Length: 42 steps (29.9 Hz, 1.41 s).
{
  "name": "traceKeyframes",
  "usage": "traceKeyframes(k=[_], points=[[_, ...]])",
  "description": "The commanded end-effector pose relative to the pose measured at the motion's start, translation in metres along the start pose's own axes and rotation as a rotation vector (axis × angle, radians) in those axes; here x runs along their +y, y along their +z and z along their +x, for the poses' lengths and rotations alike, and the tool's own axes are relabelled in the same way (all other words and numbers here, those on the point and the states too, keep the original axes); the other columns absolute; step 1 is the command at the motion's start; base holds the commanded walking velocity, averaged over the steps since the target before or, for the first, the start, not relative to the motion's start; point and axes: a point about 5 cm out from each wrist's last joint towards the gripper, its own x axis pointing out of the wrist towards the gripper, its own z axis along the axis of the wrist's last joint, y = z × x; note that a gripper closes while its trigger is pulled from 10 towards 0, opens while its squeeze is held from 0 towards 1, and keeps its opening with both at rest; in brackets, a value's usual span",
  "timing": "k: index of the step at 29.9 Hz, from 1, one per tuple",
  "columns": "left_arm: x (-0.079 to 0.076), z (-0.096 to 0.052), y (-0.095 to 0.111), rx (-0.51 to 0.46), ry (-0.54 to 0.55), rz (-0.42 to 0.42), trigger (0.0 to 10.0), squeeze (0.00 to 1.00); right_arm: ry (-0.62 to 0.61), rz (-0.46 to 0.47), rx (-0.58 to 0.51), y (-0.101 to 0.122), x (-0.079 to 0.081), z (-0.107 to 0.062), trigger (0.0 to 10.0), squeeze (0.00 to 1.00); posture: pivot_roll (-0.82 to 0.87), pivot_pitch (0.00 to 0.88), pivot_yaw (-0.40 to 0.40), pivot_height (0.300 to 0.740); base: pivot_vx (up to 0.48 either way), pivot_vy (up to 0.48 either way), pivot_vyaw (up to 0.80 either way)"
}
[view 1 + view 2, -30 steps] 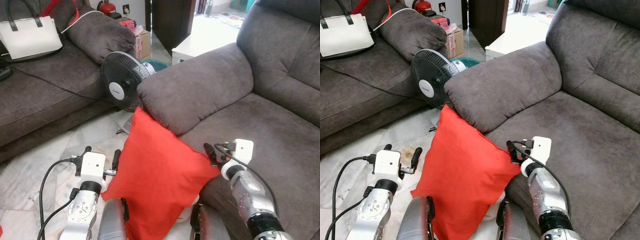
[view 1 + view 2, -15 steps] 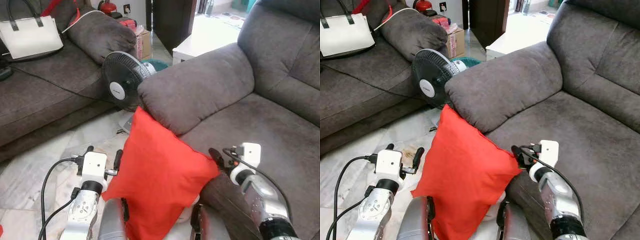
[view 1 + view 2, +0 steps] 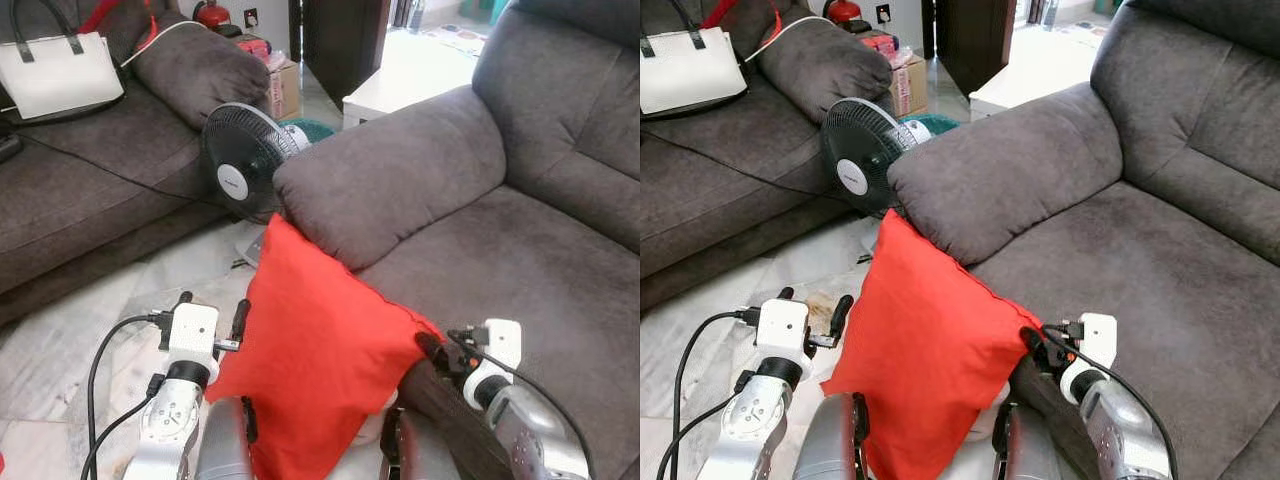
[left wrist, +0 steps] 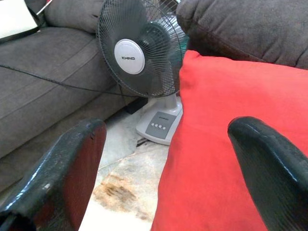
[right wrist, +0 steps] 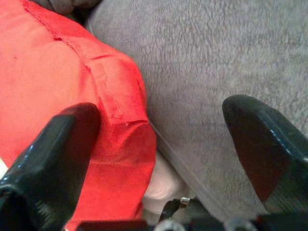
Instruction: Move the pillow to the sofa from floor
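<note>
The red pillow (image 3: 315, 360) stands on edge on the floor, leaning against the front of the grey sofa (image 3: 520, 260) below its armrest (image 3: 400, 170). My left gripper (image 3: 212, 310) is open just left of the pillow's left edge. In the left wrist view the pillow (image 4: 221, 106) lies partly between the spread fingers (image 4: 72, 168). My right gripper (image 3: 432, 350) is open at the pillow's right corner, by the sofa's seat front. The right wrist view has that corner (image 5: 115, 110) and the sofa fabric (image 5: 207, 57) between its two fingers (image 5: 264, 144).
A black table fan (image 3: 245, 165) stands on the floor right behind the pillow. A second grey sofa (image 3: 90, 180) at the left holds a white handbag (image 3: 60, 70) and a cable. A white table (image 3: 400, 70) and a cardboard box (image 3: 285, 85) are further back.
My right gripper has dropped lower and drawn back towards me, from beside the pillow's right corner to just under it. The left gripper has edged a little closer to the pillow.
</note>
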Motion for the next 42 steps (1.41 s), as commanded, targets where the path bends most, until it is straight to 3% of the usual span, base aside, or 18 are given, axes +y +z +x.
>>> traceKeyframes(k=[1, 18, 35, 42], points=[[-0.003, -0.001, -0.005, 0.027, -0.014, -0.01, 10.0, 0.0, 0.024, 0.029, -0.007, 0.0, 0.005, 0.0, 10.0, 0.0, 0.14, 0.079, -0.038, 0.561, 0.0, 0.0, 0.0], [-0.004, 0.002, -0.005, 0.024, -0.011, -0.015, 10.0, 0.0, 0.099, 0.11, -0.024, -0.001, 0.031, 0.02, 10.0, 0.0, 0.16, 0.078, -0.042, 0.561, 0.0, 0.0, 0.0], [-0.007, 0.004, -0.004, 0.018, -0.006, -0.02, 10.0, 0.0, 0.068, 0.127, -0.002, -0.012, 0.034, 0.035, 10.0, 0.0, 0.16, 0.071, -0.05, 0.561, 0.0, 0.0, 0.0], [-0.008, 0.006, -0.003, 0.013, -0.009, -0.021, 10.0, 0.0, 0.116, 0.151, -0.033, -0.009, 0.043, 0.042, 10.0, 0.0, 0.17, 0.066, -0.049, 0.561, 0.0, 0.0, 0.0]])
